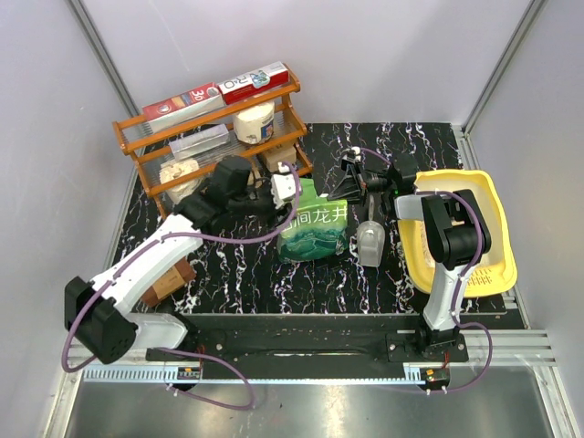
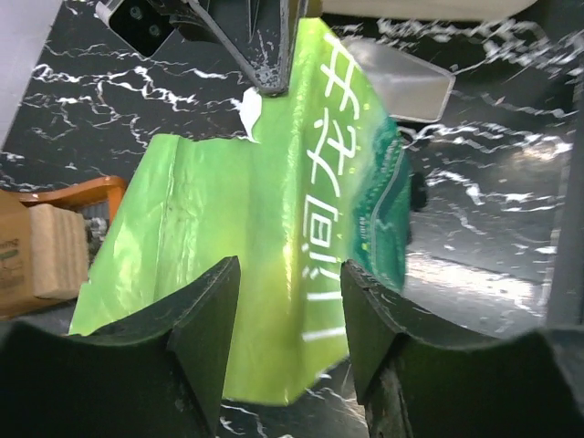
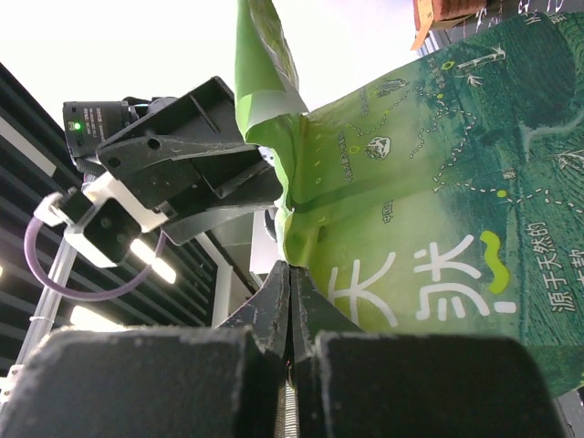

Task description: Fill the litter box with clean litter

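The green pouch (image 1: 315,228) with white characters stands mid-table; the clean litter inside it is hidden. My right gripper (image 3: 290,266) is shut on the pouch's (image 3: 429,228) torn top edge, seen from above at the pouch's upper right (image 1: 351,187). My left gripper (image 2: 289,269) is open, its fingers standing on either side of the pouch (image 2: 265,210) without pinching it. From above, the left gripper (image 1: 290,189) sits at the pouch's upper left. The yellow litter box (image 1: 497,205) lies at the right, partly under the right arm.
A grey scoop (image 1: 370,242) lies between the pouch and the litter box. An orange wire rack (image 1: 214,137) with boxes and a tub stands at the back left. A wooden block (image 1: 169,278) sits under the left arm.
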`<state>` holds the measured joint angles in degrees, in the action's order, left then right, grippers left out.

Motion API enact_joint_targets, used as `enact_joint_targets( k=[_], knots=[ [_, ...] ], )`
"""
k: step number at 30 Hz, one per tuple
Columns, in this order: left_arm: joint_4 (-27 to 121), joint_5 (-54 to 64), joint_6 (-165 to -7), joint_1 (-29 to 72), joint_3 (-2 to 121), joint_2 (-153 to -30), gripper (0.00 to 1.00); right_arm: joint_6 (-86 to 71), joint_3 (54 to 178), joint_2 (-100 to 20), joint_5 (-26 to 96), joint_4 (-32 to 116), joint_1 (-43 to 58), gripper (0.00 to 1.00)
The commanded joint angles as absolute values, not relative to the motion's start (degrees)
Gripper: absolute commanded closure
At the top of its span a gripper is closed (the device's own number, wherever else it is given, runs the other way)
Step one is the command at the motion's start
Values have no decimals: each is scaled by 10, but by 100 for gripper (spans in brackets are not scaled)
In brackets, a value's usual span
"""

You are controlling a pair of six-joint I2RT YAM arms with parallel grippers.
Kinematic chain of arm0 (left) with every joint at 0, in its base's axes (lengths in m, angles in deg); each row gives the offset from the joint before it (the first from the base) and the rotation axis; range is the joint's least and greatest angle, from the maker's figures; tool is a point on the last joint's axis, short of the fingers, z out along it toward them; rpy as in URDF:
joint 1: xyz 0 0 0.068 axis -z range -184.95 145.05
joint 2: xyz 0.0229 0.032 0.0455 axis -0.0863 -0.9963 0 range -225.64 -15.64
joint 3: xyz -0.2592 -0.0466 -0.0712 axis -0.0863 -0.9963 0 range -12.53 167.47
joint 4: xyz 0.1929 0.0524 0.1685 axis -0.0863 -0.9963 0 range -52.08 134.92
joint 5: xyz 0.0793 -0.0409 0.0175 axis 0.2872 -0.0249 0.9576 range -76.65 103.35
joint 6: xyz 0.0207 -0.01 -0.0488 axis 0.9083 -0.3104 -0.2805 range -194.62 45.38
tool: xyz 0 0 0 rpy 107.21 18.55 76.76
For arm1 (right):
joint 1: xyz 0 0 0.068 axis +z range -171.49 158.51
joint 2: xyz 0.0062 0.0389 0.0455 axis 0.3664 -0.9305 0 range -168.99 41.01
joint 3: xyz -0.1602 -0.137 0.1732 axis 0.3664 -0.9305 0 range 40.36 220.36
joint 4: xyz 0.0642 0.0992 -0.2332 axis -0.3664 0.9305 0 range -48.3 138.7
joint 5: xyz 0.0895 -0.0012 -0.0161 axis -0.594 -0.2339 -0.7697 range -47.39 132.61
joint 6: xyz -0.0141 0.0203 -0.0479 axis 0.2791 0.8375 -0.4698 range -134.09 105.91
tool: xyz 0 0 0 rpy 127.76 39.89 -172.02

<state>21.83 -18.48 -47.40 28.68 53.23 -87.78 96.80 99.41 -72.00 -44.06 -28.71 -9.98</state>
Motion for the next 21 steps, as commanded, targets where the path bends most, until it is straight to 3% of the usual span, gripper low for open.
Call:
enact_joint_targets(
  k=[1,10,16,18,20,21],
  knots=[
    [288,-97,-358,313,544,-902,48,996,1010,-691,-470,-303,-101,100],
    [264,-120,-323,330,561,-955,51,989,1009,-689,-469,-293,-102,100],
    [229,-129,-306,333,567,-962,64,979,1007,-690,-469,-279,-103,100],
    [224,-121,-306,334,570,-964,67,966,1013,-689,-469,-279,-108,84],
    [215,-116,-313,334,578,-968,72,967,1027,-682,-469,-309,-115,77],
    [213,-112,-324,334,582,-971,79,979,1033,-682,-469,-351,-123,74]
  ],
)
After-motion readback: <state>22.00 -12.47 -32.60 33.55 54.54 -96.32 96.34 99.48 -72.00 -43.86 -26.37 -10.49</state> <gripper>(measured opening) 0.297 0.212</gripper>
